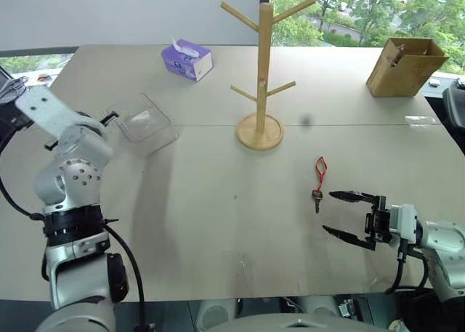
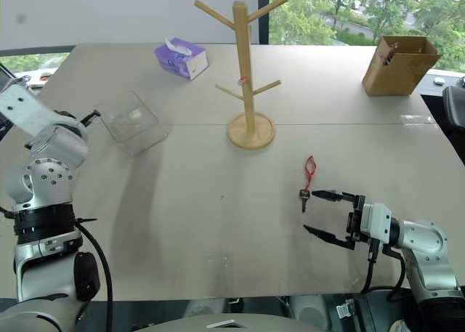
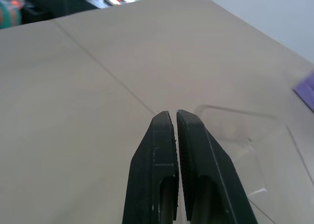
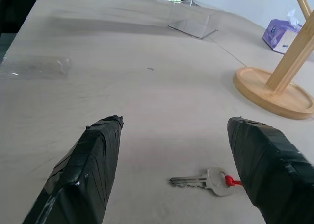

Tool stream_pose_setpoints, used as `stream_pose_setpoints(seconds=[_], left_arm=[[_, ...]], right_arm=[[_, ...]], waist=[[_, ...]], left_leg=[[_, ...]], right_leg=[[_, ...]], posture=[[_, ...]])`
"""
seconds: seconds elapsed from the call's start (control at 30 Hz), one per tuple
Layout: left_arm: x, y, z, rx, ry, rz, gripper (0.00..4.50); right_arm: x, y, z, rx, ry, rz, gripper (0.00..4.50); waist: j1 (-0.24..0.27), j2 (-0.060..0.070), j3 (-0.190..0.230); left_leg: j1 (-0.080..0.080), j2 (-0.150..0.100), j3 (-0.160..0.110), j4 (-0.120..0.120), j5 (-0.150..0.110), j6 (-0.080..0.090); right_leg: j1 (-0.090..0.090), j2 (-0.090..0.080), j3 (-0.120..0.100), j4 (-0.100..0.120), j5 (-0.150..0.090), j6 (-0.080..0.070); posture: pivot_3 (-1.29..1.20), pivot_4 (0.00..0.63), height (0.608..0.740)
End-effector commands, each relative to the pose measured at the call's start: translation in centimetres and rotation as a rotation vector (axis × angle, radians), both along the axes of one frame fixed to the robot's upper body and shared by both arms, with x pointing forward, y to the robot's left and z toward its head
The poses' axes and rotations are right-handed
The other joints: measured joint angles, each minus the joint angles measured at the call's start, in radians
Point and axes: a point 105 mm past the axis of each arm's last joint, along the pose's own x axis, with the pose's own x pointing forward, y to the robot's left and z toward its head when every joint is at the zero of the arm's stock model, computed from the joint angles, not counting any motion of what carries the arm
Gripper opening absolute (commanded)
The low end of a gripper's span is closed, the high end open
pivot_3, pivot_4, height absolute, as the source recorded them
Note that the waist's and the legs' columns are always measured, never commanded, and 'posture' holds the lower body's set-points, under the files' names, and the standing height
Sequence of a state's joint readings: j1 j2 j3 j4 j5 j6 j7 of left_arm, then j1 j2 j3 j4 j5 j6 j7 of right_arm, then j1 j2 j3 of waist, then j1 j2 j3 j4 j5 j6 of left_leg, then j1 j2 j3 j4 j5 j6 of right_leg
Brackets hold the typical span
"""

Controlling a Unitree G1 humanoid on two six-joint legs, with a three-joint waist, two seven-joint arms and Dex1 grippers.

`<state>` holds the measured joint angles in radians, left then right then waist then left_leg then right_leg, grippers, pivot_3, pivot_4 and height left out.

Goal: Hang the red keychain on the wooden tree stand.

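Right pincer (image 1: 338, 214): near edge of the desk (image 1: 218, 223) on the robot's right, held level and pointing toward the robot's left, its two black fingers (image 4: 83, 170) spread wide with nothing between them, the tips just beside the key end of the red keychain. Red keychain (image 1: 319, 173): lying flat on the desk, not hung; small metal key (image 4: 203, 179) nearest the pincer, thin red loop strap running away from it toward the stand; in the right wrist view the key lies on the desk surface in the gap ahead of the open fingers, not touched by either. Left pincer (image 3: 172, 131): raised on the robot's left side, its two black fingers pressed together, gripping nothing, the tips just beside the rim of a clear plastic container. Clear plastic container (image 1: 144, 123): open-topped, standing flat, at the left middle of the desk. Wooden tree stand (image 1: 261, 78): upright at desk centre, beyond the keychain and apart from it, round disc base, upward-angled pegs bare, small red mark on the pole. Purple tissue box (image 1: 187, 59): far left of the stand, white tissue showing at the top. Brown cardboard box (image 1: 405, 65): far right corner, open at the top
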<state>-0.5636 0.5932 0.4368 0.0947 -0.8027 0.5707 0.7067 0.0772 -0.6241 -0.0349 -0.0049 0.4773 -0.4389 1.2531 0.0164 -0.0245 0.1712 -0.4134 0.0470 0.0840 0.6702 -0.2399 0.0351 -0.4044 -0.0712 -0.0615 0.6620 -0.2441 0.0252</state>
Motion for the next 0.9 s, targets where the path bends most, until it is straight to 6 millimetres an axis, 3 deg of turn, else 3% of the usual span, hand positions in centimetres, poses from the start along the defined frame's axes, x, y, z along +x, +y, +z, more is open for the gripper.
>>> stream_pose_setpoints(seconds=[0.03,0.23,0.63,0.9], left_arm=[[-0.8,1.2,1.3,0.023,-0.055,0.054,0.17],[-0.6,0.9,1.7,0.044,-0.061,0.042,0.17],[0.9,-2.3,2.7,0.089,-0.065,-0.066,0.17],[0.9,-2.6,2.5,0.09,-0.055,-0.07,0.17]], right_arm=[[0.1,-0.1,1.5,0.0,-0.059,-0.003,3.67],[0.2,-0.2,1.4,-0.004,-0.055,-0.003,3.67],[0.1,-0.3,1.5,0.003,-0.053,-0.013,3.67],[-0.1,-0.2,1.4,0.007,-0.048,-0.017,3.67]], waist=[[0.001,-0.001,0.0],[0.0,-0.001,-0.001],[0.0,-0.002,-0.001],[-0.001,-0.002,-0.001]], left_leg=[[0.0,0.0,0.0,0.0,0.0,0.0],[0.0,0.0,-0.001,0.0,0.0,0.0],[0.0,0.0,-0.001,0.0,0.0,0.0],[0.0,0.0,-0.001,0.0,0.0,0.0]], right_leg=[[0.0,0.0,0.0,0.0,0.0,0.0],[0.0,0.0,-0.001,0.0,0.0,0.0],[0.0,0.0,-0.001,0.0,0.0,0.0],[0.0,0.0,-0.001,0.0,0.0,0.0]], posture=[[0.0,0.15,0.74],[0.0,0.15,0.74],[0.0,0.15,0.74],[0.0,0.15,0.74]])
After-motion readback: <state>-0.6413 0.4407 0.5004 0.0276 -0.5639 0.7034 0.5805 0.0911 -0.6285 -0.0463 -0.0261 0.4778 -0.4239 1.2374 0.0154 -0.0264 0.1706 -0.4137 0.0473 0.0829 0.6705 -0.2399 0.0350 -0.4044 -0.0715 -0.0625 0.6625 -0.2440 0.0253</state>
